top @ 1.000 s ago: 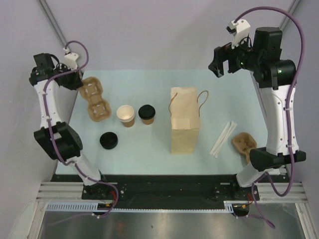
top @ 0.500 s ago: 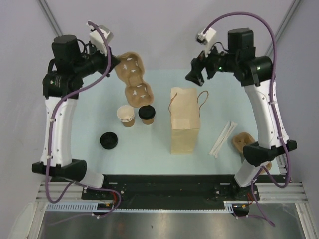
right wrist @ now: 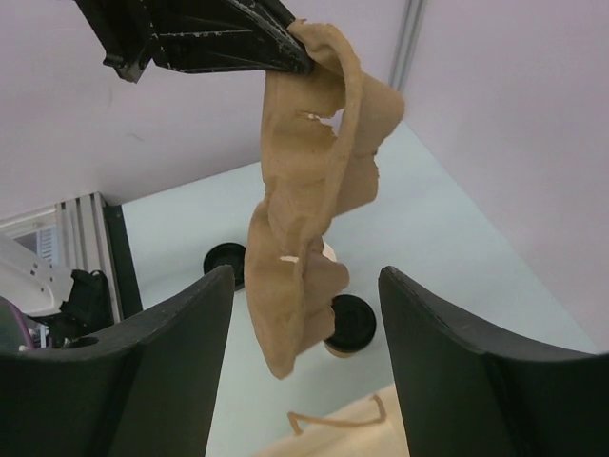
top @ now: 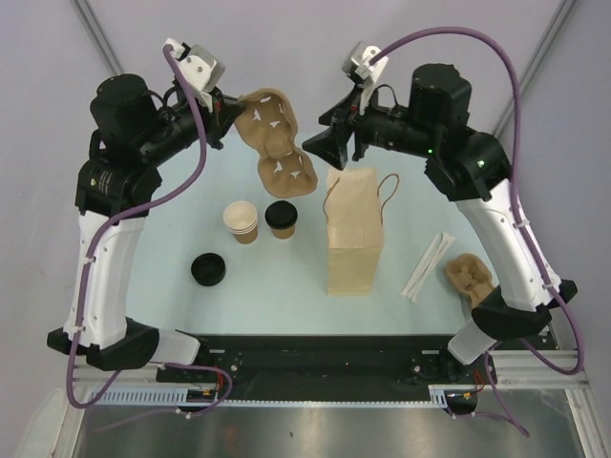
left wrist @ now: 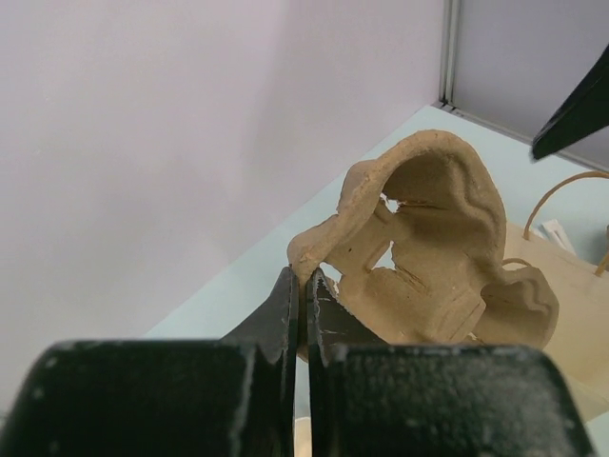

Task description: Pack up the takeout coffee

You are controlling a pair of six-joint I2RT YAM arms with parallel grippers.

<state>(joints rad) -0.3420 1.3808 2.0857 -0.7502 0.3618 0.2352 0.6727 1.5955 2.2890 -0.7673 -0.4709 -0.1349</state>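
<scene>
above table [top: 430, 191], left gripper [left wrist: 303, 288] clamped on pulp tray [top: 277, 143] rim; right gripper [top: 323, 145] open, empty, beside tray.

No lettering, label, brand mark or number can be read in any view. The paper bag [top: 355, 243], the lidded cup [top: 282, 218], the open cup [top: 242, 221] and the pulp tray [top: 277, 143] show only plain, unprinted faces. The white wrapped sticks [top: 428, 267] on the surface are too small to tell whether they carry any print.
</scene>
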